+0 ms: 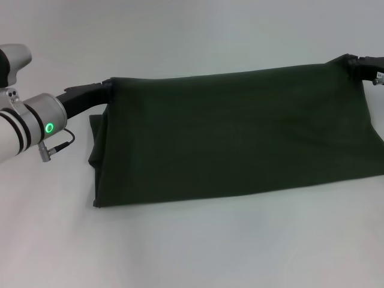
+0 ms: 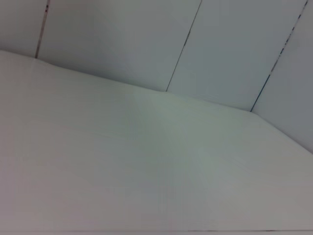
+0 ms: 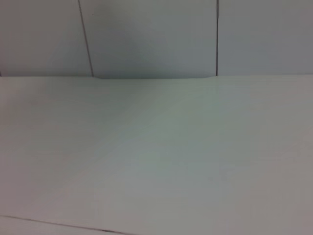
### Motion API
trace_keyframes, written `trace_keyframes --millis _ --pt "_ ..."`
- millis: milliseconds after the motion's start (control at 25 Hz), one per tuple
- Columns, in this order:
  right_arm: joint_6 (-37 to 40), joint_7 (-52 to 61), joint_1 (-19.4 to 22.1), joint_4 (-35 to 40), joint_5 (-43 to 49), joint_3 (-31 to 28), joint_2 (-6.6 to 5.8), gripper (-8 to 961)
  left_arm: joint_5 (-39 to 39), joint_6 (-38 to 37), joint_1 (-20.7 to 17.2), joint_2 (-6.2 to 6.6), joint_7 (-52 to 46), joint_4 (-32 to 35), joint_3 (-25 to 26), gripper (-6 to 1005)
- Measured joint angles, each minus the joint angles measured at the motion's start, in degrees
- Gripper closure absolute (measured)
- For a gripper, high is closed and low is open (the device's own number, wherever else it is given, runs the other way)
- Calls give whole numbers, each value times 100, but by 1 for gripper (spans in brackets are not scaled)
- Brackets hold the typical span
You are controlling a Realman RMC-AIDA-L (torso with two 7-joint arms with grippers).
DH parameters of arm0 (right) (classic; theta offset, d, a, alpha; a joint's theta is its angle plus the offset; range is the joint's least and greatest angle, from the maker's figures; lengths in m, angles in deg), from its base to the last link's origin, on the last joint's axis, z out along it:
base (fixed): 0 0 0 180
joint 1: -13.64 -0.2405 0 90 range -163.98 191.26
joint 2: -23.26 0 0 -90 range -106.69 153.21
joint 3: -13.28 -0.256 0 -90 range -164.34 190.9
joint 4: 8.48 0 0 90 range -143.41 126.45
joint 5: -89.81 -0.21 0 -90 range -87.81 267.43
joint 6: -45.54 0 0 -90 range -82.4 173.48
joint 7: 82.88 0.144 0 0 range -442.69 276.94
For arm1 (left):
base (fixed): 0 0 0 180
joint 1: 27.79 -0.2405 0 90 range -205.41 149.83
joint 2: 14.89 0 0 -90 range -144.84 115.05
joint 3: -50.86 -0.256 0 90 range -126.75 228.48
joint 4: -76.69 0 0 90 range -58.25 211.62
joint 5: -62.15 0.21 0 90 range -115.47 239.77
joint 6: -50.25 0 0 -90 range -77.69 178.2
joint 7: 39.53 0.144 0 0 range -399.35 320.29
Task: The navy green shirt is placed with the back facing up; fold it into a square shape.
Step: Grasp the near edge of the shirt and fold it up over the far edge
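Observation:
The navy green shirt (image 1: 234,135) hangs as a wide dark olive sheet across the middle of the head view, its lower edge resting on the white table (image 1: 192,246). My left gripper (image 1: 108,88) holds its upper left corner. My right gripper (image 1: 354,63) holds its upper right corner, slightly higher. The top edge is stretched taut between them. A folded layer of the shirt shows at the left side. The two wrist views show only the white table and wall panels, no shirt and no fingers.
The white table surface (image 2: 146,171) runs all around the shirt. White wall panels (image 3: 146,34) stand beyond the table's far edge. My left arm (image 1: 24,126), with a green light, reaches in from the left edge.

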Motion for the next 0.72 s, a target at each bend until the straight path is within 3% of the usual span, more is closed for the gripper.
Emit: trace_keyframes --millis 720 --pt "-82 -60 9 29 0 8 24 927 -175 16 48 -8 -32 -89 -3 972"
